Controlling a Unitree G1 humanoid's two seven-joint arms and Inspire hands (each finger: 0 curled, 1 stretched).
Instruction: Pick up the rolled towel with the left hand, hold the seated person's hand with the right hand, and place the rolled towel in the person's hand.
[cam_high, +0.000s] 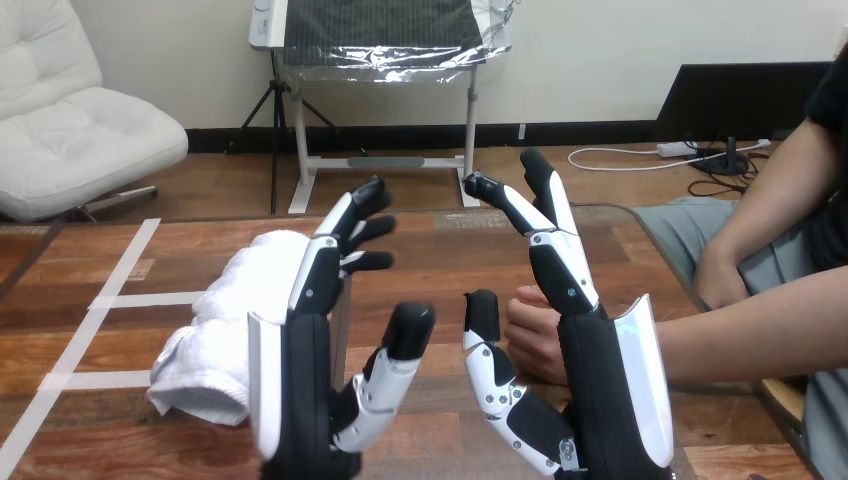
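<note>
White terry-cloth rolled towel (215, 335): lies on the brown wooden surface (440, 255) at the left, not yet lifted; placed within easy reach of the arm meant to take it.
Person's hand (532, 335): rests on the surface as a loose fist, forearm reaching in from the right; seemingly offered close so it can be held and given the towel.
Left robot hand (305, 375): stands upright in front of the towel, fingers spread and lightly bent, thumb apart, gripping nothing; looks posed to close round the roll. Contact with the towel: cannot tell.
Right robot hand (590, 370): upright just beside the person's hand, fingers bent and apart, thumb held away, empty; probably lined up for the hold.
Stage: judged early, with no grasp and no hold made yet.
</note>
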